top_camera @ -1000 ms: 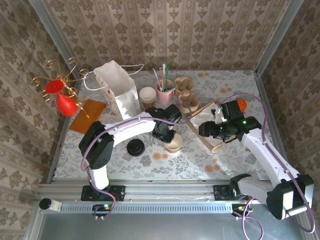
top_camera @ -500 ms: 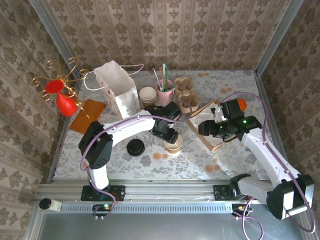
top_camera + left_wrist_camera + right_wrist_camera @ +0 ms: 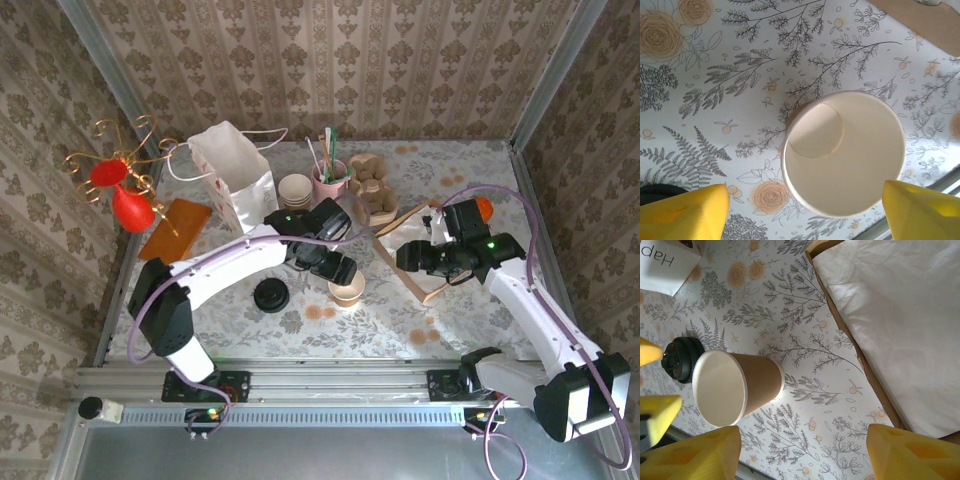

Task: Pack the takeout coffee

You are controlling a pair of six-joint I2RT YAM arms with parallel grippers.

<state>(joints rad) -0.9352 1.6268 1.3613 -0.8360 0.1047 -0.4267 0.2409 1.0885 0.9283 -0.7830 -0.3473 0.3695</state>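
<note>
As the left pincer (image 3: 801,200) gapes, perhaps four cups (image 3: 347,290) stand.

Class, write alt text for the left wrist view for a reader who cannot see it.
An empty, lidless beige paper cup stands upright on a floral tablecloth, seen from above. The open left gripper hangs over it, its yellow fingertips at the bottom corners, not touching it.

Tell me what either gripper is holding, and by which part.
Nothing is held: left gripper open, fingers clear of the lidless beige paper cup; right gripper open too.
</note>
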